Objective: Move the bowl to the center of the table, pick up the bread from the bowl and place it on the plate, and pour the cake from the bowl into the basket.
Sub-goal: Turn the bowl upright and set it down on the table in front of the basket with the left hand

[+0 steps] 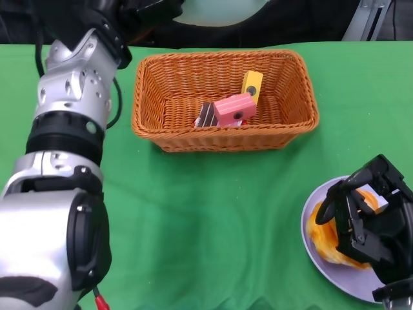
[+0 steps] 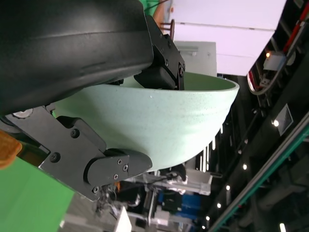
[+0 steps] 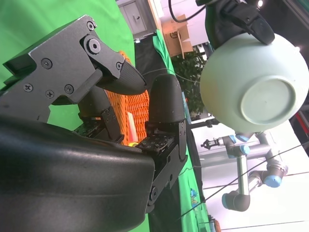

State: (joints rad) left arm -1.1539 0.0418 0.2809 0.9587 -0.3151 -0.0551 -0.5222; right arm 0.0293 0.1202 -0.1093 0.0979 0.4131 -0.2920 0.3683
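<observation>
Silver and black, the left forearm (image 1: 64, 129) climbs the left edge of the head view toward the top, where its hand passes out of that frame. The left wrist view shows that left hand (image 2: 96, 96) gripping the pale green bowl (image 2: 159, 121), fingers clamped over the rim and against the outer wall; the right wrist view catches the same bowl held aloft and tipped so its base faces the camera. Right of the forearm, the orange wicker basket (image 1: 155, 126) sits at the far middle of the green table (image 1: 213, 219), holding a pink cake slice (image 1: 233, 108), a yellow piece (image 1: 252, 82) and a dark striped piece (image 1: 208, 116). At the near right, the lavender plate (image 1: 322, 261) carries the orange-yellow bread (image 1: 321, 236), and the right hand (image 1: 368, 223) hangs over it, fingers well above the bread, with nothing between them.
</observation>
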